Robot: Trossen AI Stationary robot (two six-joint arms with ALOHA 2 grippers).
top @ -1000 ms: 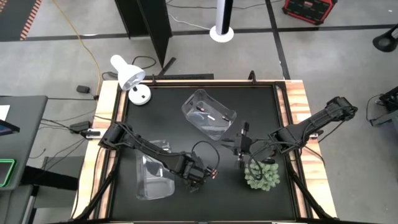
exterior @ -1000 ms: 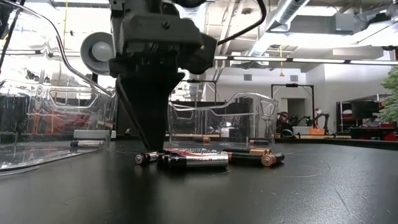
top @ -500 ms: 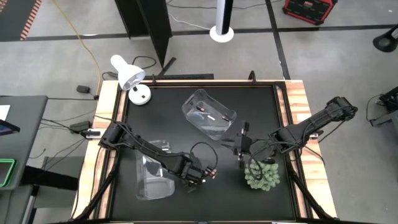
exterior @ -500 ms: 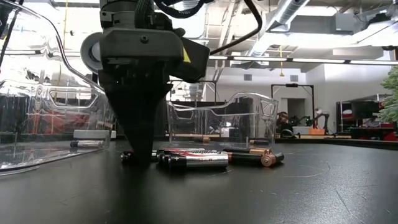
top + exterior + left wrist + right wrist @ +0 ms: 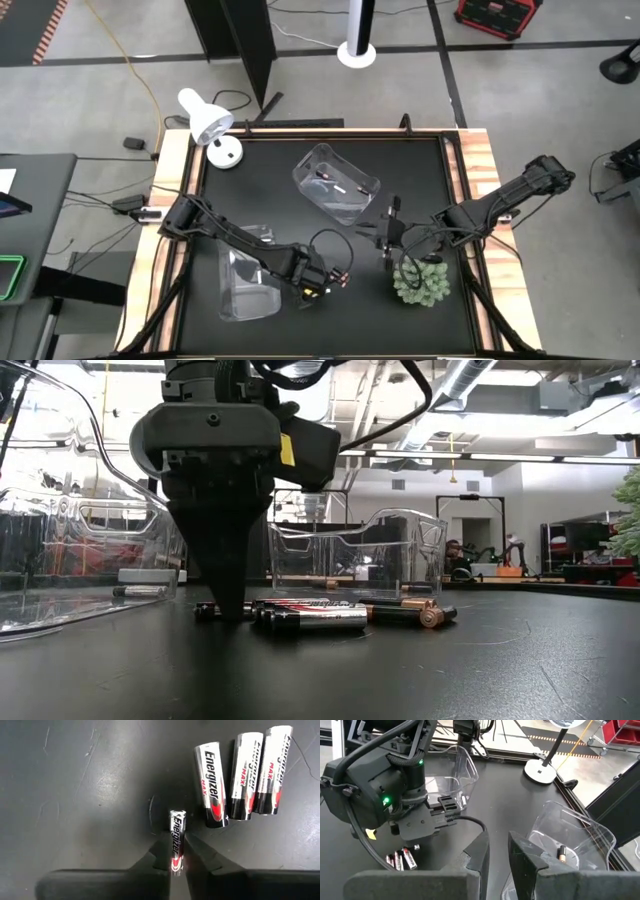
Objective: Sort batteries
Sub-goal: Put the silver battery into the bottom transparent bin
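Several batteries [image 5: 330,616] lie side by side on the black table near its near edge; three silvery ones [image 5: 245,775] show in the left wrist view, and dark ones with copper ends [image 5: 415,615] lie beyond them. My left gripper [image 5: 312,290] [image 5: 230,610] points down at the left end of this row, shut on one thinner silvery battery [image 5: 176,837]. My right gripper [image 5: 385,240] [image 5: 498,851] hovers over the table's right middle, narrowly open, touching nothing. Two clear bins, a near left one [image 5: 245,282] and a far one [image 5: 336,184], hold a few batteries. My left gripper pinches the thin battery between its two fingers [image 5: 161,855], on the lower half of the barrel [image 5: 175,851]. The fingers come from above, pointing down, one on each long side. The battery lies flat on the table, one end [image 5: 204,611] sticking out past the fingers.
A white desk lamp [image 5: 210,125] stands at the far left corner. A green spiky plant [image 5: 420,281] sits near the right gripper. The near left bin [image 5: 80,560] stands close beside the left gripper. The table has a raised wooden border [image 5: 462,160].
My left gripper has shifted a little toward the table's left and turned slightly. The thin battery has slid along the table with it, away from the row of larger batteries, which stayed in place.
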